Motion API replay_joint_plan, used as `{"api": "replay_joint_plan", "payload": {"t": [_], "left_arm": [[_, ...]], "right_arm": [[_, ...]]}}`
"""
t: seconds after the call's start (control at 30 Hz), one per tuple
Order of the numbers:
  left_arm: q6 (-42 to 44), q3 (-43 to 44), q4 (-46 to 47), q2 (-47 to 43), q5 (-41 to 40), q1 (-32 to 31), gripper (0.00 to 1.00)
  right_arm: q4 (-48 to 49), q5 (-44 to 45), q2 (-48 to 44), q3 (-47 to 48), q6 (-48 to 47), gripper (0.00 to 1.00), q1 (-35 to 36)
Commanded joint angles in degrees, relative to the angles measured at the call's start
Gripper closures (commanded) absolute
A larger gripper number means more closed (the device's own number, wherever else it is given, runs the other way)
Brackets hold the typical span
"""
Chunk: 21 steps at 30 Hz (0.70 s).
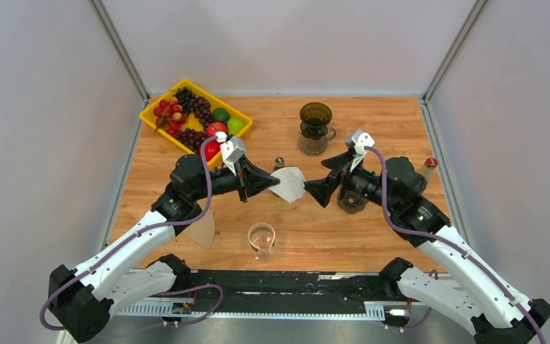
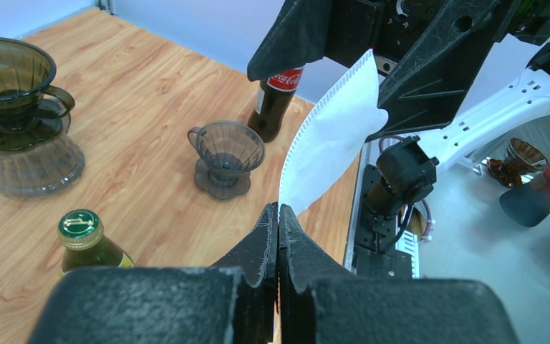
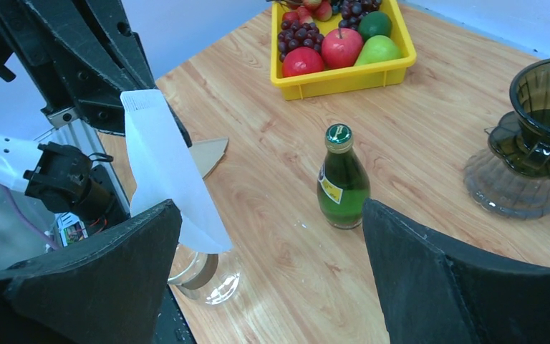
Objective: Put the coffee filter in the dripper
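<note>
From above, two arms are seen meeting over the table (image 1: 372, 122). The left claw (image 1: 273, 180) is clamped on one white filter (image 1: 290, 185), which is held in the air. The right claw (image 1: 324, 190) is spread apart at the filter's far edge. One brown filter (image 1: 203, 231) lies flat by the left arm, and one glass (image 1: 261, 240) stands at the front. One stacked dripper (image 1: 315, 115) sits on one carafe (image 1: 313, 143).

At the left wrist, the fingers are seen pressed together on the white filter's lower corner. A second, lone dripper (image 2: 227, 153) stands on the table. Two bottles are counted: a cola bottle (image 2: 275, 97) just behind it and a green bottle (image 2: 86, 240).

At the right wrist, the white filter is seen just inside one finger, ungripped. One yellow tray (image 3: 344, 77) of fruit is seen behind.
</note>
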Motion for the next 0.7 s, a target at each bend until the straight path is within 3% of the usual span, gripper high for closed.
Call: {"api": "replay_joint_plan", "payload": {"t": [0.0,0.3,0.67], "left_arm": [[-0.5,-0.1,2.6,-0.1,2.2,-0.2,1.0],[-0.5,-0.3,4.8,0.3,9.7,-0.2,1.0],[-5.6,-1.4,14.5,1.4,15.1,-0.2,1.0]], "right_arm": [[3.8,-2.9,0.1,1.8,-0.6,0.0,-0.1],[4.6,-3.1,3.5,2.7,-0.8,0.03,-0.1],[8.0,-20.0,2.9,-0.4,-1.7,0.13,-0.1]]}}
